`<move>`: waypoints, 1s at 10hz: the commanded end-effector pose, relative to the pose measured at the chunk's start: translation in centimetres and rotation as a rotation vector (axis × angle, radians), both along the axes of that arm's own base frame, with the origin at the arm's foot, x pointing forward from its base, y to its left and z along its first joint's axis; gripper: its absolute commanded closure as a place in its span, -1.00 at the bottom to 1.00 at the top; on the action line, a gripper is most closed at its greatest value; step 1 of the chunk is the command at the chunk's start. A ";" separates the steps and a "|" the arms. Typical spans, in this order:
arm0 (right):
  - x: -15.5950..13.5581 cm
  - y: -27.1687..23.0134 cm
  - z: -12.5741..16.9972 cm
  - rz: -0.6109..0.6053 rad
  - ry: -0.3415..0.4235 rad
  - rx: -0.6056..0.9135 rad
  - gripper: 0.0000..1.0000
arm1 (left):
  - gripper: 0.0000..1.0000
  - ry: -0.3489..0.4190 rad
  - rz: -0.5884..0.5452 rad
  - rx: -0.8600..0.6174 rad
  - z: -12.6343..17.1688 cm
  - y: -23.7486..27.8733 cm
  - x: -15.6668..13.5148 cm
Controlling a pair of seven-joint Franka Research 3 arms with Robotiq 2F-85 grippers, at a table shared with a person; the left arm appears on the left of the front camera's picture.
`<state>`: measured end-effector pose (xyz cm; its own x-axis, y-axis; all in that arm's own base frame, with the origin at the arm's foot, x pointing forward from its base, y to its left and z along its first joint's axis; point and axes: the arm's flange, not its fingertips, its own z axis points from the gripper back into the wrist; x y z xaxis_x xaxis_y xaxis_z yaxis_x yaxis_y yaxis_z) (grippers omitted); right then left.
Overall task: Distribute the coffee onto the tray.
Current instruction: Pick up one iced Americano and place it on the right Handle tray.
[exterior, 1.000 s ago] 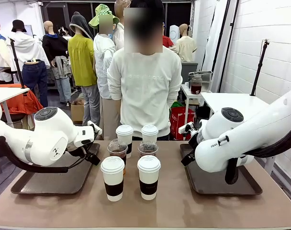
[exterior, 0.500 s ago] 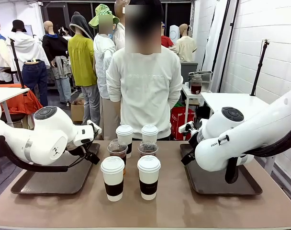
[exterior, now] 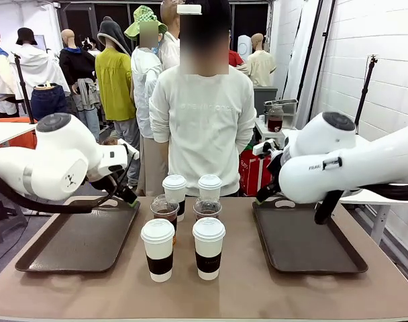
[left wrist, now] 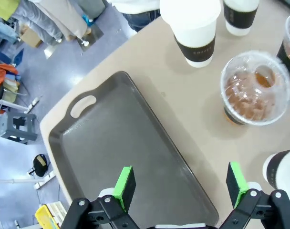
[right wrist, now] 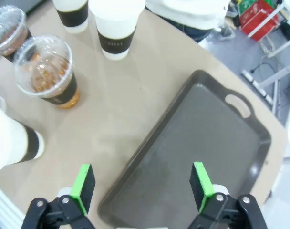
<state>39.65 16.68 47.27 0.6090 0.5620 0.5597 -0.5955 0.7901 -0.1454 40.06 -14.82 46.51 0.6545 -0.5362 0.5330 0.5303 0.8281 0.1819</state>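
Smooth matt trays, paper cups, glossy clear plastic domed cups.

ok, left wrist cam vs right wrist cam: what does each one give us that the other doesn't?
Left wrist: the left tray, bare, with the open left tool over it, and a grey stool on the floor past the table edge.
Right wrist: the right tray, bare, with the open right tool over it, and a red container on the floor.
Both: the tan table with the cup cluster, dome-lidded cups of brown liquid and white paper cups with black sleeves, none on a tray.
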 end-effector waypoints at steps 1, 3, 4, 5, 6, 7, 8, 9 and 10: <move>-0.5 -0.7 2.4 0.076 0.011 0.025 -1.00 | -1.00 0.009 -0.013 0.001 2.8 -0.1 -0.9; -0.8 -1.1 4.3 0.109 0.009 0.035 -1.00 | -1.00 0.004 -0.004 0.014 4.5 0.4 -1.3; -0.6 -1.2 4.3 0.128 0.022 0.040 -1.00 | -1.00 0.007 -0.006 0.022 4.8 0.5 -1.3; -0.4 -1.5 4.5 0.148 0.033 0.056 -1.00 | -1.00 0.012 -0.009 0.030 5.0 0.7 -1.3; -0.5 -1.8 4.9 0.164 0.027 0.064 -1.00 | -1.00 0.010 -0.017 0.024 5.4 1.0 -1.3; -0.7 -2.1 5.3 0.183 0.021 0.081 -1.00 | -1.00 0.014 -0.064 -0.010 5.8 1.5 -1.5; -1.0 -2.5 5.8 0.221 0.013 0.116 -1.00 | -1.00 -0.012 -0.130 -0.050 6.4 2.2 -1.9; -1.4 -2.8 6.3 0.246 0.000 0.133 -1.00 | -1.00 -0.032 -0.174 -0.065 7.0 2.8 -2.4; -1.9 -3.3 6.7 0.292 -0.016 0.172 -1.00 | -1.00 -0.058 -0.235 -0.101 7.8 3.3 -3.1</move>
<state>37.96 14.20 53.83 0.4711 0.6098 0.6373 -0.7497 0.6575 -0.0750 37.86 -12.76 54.04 0.5462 -0.5994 0.5851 0.6384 0.7501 0.1725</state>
